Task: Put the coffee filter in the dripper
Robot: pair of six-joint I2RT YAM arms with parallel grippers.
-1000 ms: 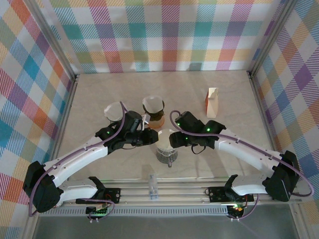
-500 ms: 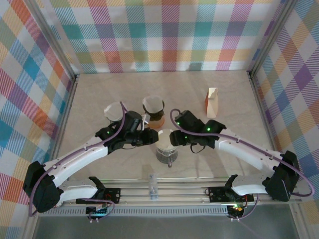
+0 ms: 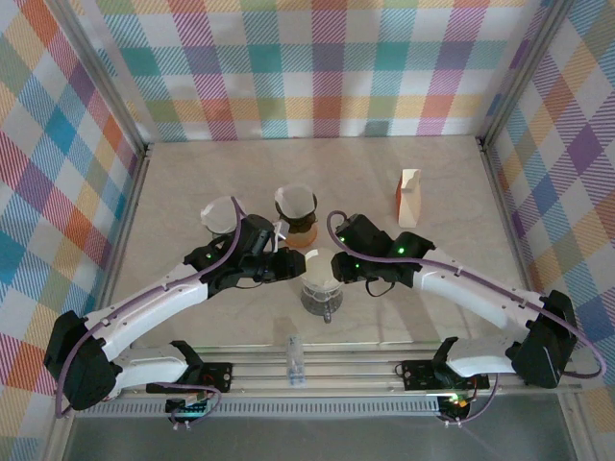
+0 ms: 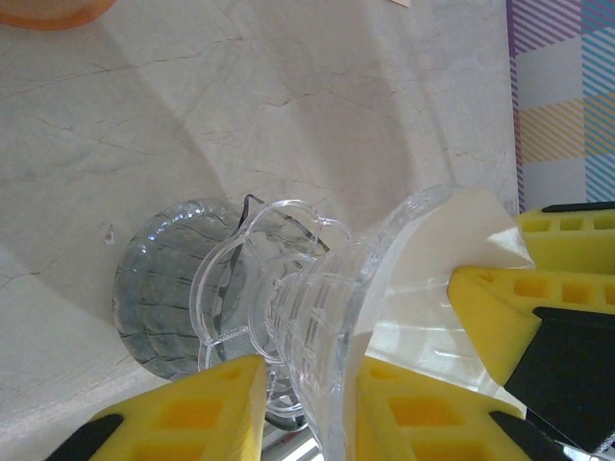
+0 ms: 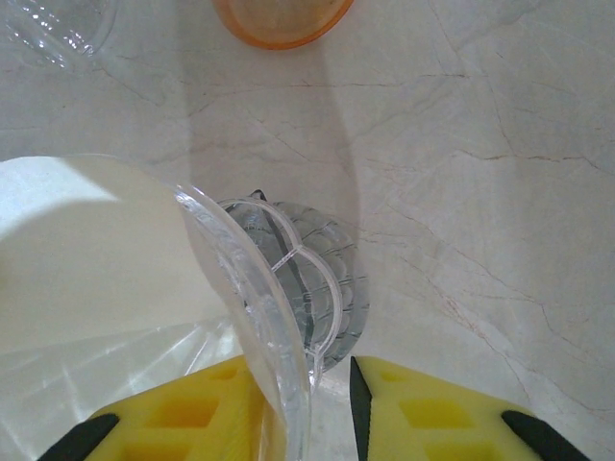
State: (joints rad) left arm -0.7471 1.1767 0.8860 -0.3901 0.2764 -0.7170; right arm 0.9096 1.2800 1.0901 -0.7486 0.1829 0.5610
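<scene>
Dripper (image 4: 317, 317) is seen as clear ribbed plastic, glossy. Coffee filter (image 5: 86, 250) is read as white paper, matt. Fingers (image 4: 207, 413) are moulded in yellow plastic, matt, with recessed pockets. Bench (image 5: 461, 115) is finished marble-look, smooth, low sheen. Orange cup (image 5: 282, 19) is noted as translucent, glossy.

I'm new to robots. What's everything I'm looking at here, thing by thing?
dripper: one, clear, tilted, centre of the table
coffee filter: one, white, inside that dripper
glass base: one, clear, on the table beneath
second dripper: one, dark brown, paper-lined, on an orange stand behind
clear cup: one, white inside, rear left
carton: one, white and orange, rear right
left tool: one, yellow pads, at the dripper's rim
right tool: one, yellow pads, at the dripper's rim
</scene>
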